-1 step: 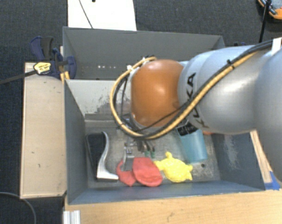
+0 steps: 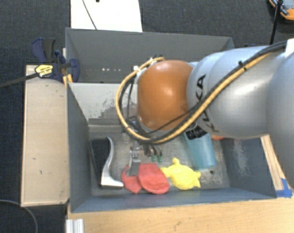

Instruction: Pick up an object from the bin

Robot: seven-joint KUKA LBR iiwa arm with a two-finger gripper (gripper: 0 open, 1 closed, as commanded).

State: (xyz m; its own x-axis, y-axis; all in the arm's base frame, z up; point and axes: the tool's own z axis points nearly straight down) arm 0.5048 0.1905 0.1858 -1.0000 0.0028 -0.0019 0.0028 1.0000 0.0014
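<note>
My gripper (image 2: 134, 163) reaches down below the orange wrist cover, near the bin's front. Its tip is right at the upper left edge of a red soft lumpy thing (image 2: 149, 179) lying on the floor of the bin. Whether it touches that thing I cannot tell. A yellow toy-like thing (image 2: 183, 175) lies against the red one on its right. To the left of the gripper lies a black flat thing with a curved silver metal part (image 2: 104, 163).
A light blue cylinder (image 2: 201, 151) stands or leans behind the yellow thing, partly under the arm. A bit of something orange (image 2: 217, 137) peeks out beside it. The arm and its cover hide the middle and right of the bin.
</note>
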